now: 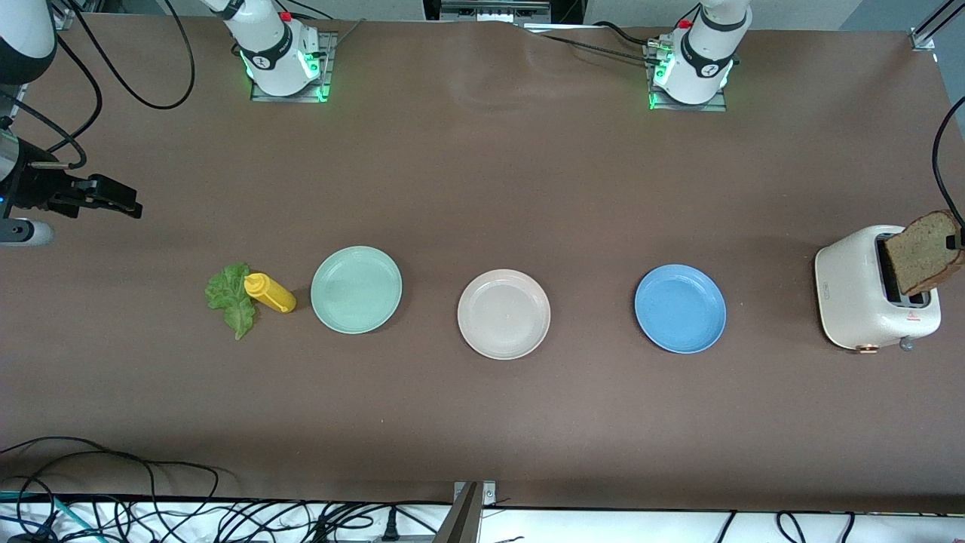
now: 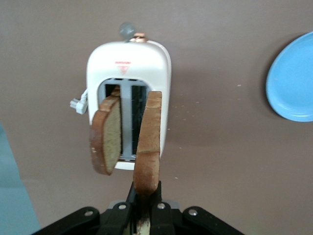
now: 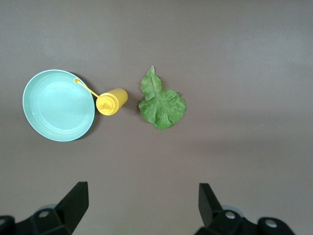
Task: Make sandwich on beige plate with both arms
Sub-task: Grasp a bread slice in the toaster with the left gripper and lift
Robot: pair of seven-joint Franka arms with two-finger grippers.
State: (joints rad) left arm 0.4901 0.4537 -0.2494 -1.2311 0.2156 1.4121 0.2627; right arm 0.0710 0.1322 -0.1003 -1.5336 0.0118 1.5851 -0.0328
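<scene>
From the front view, three plates stand in a row on the brown desk (image 1: pixel 482 188): a mint-green plate (image 1: pixel 356 289) toward the right arm's end, the beige plate (image 1: pixel 503 314) in the middle and a blue plate (image 1: pixel 680 308) toward the left arm's end, all three bare. Beside the green plate, farther toward the right arm's end, a yellow squeeze bottle (image 1: pixel 270 292) stands upright near a lettuce leaf (image 1: pixel 232 297). At the left arm's end a white toaster (image 1: pixel 867 302) stands with a bread slice (image 1: pixel 923 253) lifted above its slots and tilted; the left gripper itself is cut off at the picture's edge there. The right gripper (image 1: pixel 113 197) hangs over bare desk at the right arm's end, waiting. In the left wrist view, the left gripper (image 2: pixel 144 208) is closed on the edge of one bread slice (image 2: pixel 149 142), held over the toaster (image 2: pixel 128 63); a second bread slice (image 2: pixel 106 137) stands in the other slot, sticking well out. The blue plate's rim (image 2: pixel 291 78) shows at the side. In the right wrist view, the right gripper (image 3: pixel 142 200) has its fingers (image 3: pixel 76 198) spread wide with nothing between them, above the desk near the lettuce leaf (image 3: pixel 161 105), the bottle (image 3: pixel 111 101) and the green plate (image 3: pixel 58 105), whose dish is bare.
</scene>
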